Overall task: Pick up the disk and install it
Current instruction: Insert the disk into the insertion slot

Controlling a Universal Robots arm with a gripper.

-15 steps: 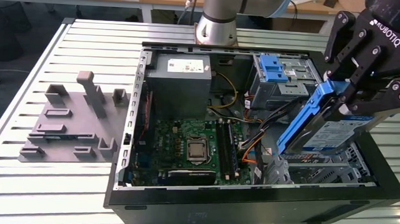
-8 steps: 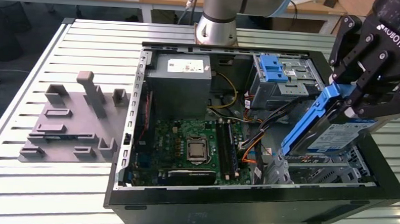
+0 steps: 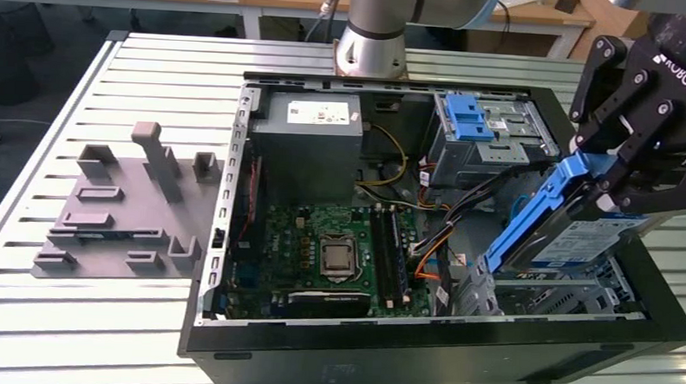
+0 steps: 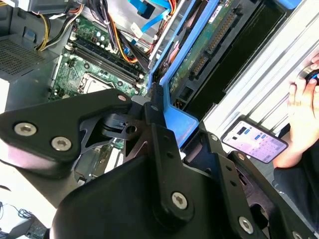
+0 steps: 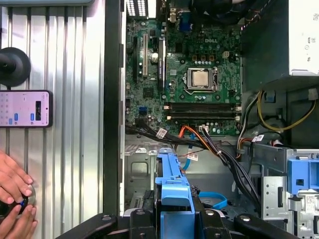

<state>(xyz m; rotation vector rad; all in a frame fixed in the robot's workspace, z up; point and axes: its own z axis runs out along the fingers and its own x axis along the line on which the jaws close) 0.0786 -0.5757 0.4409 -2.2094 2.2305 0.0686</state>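
Note:
In the exterior view my gripper (image 3: 624, 183) is shut on the disk (image 3: 586, 242), a silver-grey drive with a blue and white label in a blue plastic bracket. It hangs tilted, one end down, over the metal drive bay (image 3: 553, 297) in the near corner of the open computer case, at the exterior view's right. The second wrist view shows the gripper (image 4: 153, 107) clamped on the bracket's edge, with the disk's green circuit side (image 4: 209, 45) facing the camera. In the first wrist view the disk's blue bracket (image 5: 173, 189) stands edge-on between the fingers (image 5: 142, 219), above the bay (image 5: 144, 169).
The case holds a motherboard (image 3: 329, 243), a grey power supply (image 3: 311, 125), a silver drive cage with a blue latch (image 3: 474, 120) and loose cables (image 3: 433, 248). A grey fixture (image 3: 134, 205) lies on the slatted table. A phone (image 5: 25, 108) and a person's hands (image 5: 15, 199) are beside the case.

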